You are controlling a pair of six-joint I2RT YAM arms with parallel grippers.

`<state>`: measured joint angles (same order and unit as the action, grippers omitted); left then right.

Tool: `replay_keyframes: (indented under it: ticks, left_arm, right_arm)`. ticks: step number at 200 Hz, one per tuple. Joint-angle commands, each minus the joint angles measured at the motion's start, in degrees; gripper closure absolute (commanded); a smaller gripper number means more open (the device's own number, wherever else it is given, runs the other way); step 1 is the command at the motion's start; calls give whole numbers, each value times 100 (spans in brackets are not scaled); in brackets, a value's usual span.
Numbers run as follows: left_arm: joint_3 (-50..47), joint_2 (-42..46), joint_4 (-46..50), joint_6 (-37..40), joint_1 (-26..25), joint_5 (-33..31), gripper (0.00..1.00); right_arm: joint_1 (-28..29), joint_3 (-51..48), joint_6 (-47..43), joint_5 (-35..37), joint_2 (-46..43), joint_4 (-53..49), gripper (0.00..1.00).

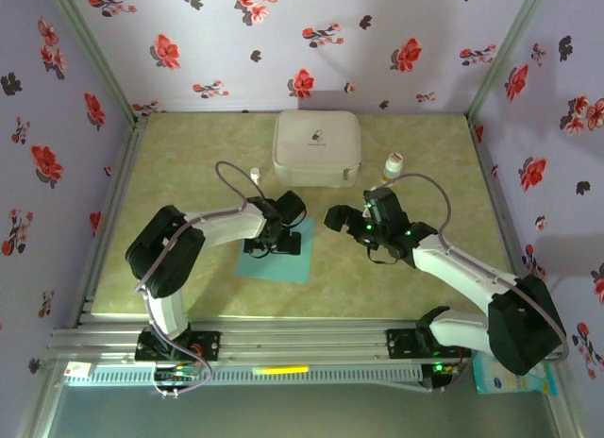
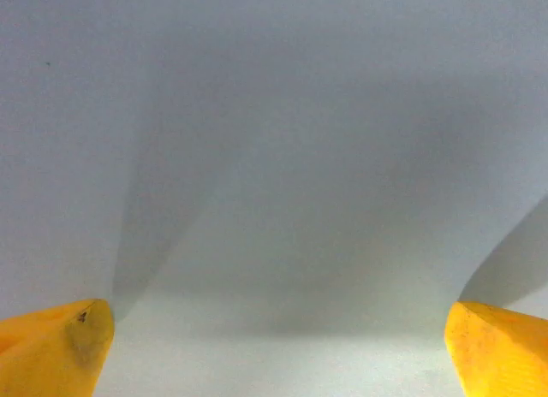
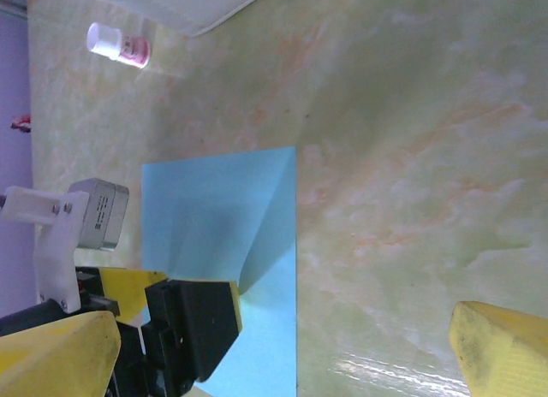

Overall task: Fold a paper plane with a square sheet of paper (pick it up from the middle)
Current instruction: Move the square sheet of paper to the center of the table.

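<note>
Poised over the square sheet of paper (image 1: pixel 289 265).
Left gripper (image 1: pixel 272 238) splayed wide above it; right gripper (image 1: pixel 337 218) released too (just rightward).

**Left arm down on the blue sheet**

The square sheet of paper (image 1: pixel 288 266) lies flat on the green marbled counter (image 1: pixel 189 164), near the middle. The left end effector (image 1: pixel 272 242) points down onto the sheet's far half. The right end effector (image 1: pixel 332 219) hangs just right of the sheet, aimed left. Farther back sits a white case (image 1: pixel 316 147), with a small white bottle (image 1: pixel 255 174) to its left and a capped bottle (image 1: pixel 394 162) to its right.
</note>
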<state>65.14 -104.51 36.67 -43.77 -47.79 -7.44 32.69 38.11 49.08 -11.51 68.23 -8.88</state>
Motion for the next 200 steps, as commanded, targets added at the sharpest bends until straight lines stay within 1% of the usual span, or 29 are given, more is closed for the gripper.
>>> replay_keyframes:
  ticks: [1, 19, 37, 51, 89, 110, 143, 167, 200]
  left_arm:
    - [280, -83, 56, -233, -132, 160, 0]
    - [416, 3, 103, -118, -127, 180, 0]
    - [573, 63, 221, 206, -92, 190, 0]
    - [651, 71, 290, 493, -36, 265, 0]
    - [707, -42, 394, 915, 323, 524, 1]
    - [802, -120, 482, 1106, 473, 561, 1]
    - [930, -305, 639, 1108, 527, 940, 2]
    - [858, -403, 694, 1049, 534, 933, 4]
    - [732, -394, 618, 910, 525, 836, 4]
  right_arm:
    - [45, 60, -63, 565, -266, -410, 1]
    - [45, -54, 9, 735, -428, -425, 1]
    - [44, -183, -3, 647, -574, -263, 1]
    - [45, -238, -11, 503, -627, -158, 1]
    - [45, -236, -47, -66, -448, 47, 1]
    - [52, -238, 44, -195, -297, 67, 1]
    - [71, -319, 100, -306, -160, 283, 1]
    - [114, -365, 154, -356, -110, 433, 1]
    - [166, -352, 161, -372, -21, 420, 1]
